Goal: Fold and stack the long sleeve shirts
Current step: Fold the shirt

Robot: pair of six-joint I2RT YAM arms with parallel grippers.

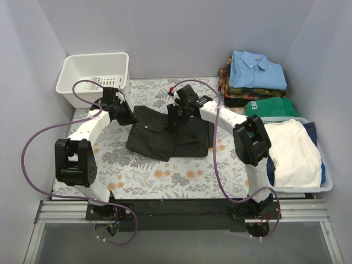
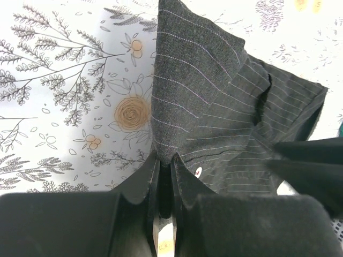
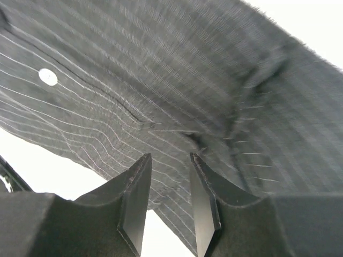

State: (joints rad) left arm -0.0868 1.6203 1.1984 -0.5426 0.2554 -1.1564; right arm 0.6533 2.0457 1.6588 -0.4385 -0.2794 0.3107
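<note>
A black pinstriped shirt (image 1: 165, 135) lies partly folded on the floral table cover, in the middle. My left gripper (image 1: 129, 117) is shut on the shirt's left edge; in the left wrist view (image 2: 167, 158) a ridge of the cloth (image 2: 193, 91) rises from between the jaws. My right gripper (image 1: 175, 116) is open just above the shirt's top middle; in the right wrist view (image 3: 170, 160) the jaws stand apart over the striped cloth (image 3: 177, 80), with nothing between them. A pale button (image 3: 47, 76) shows. A folded light blue shirt (image 1: 257, 70) tops a plaid stack (image 1: 228, 82) at the back right.
An empty white basket (image 1: 93, 77) stands at the back left. A folded green garment (image 1: 269, 105) lies beside the stack. A white-rimmed bin (image 1: 324, 184) at the right holds a white garment (image 1: 294, 151). Purple cables loop over both arms.
</note>
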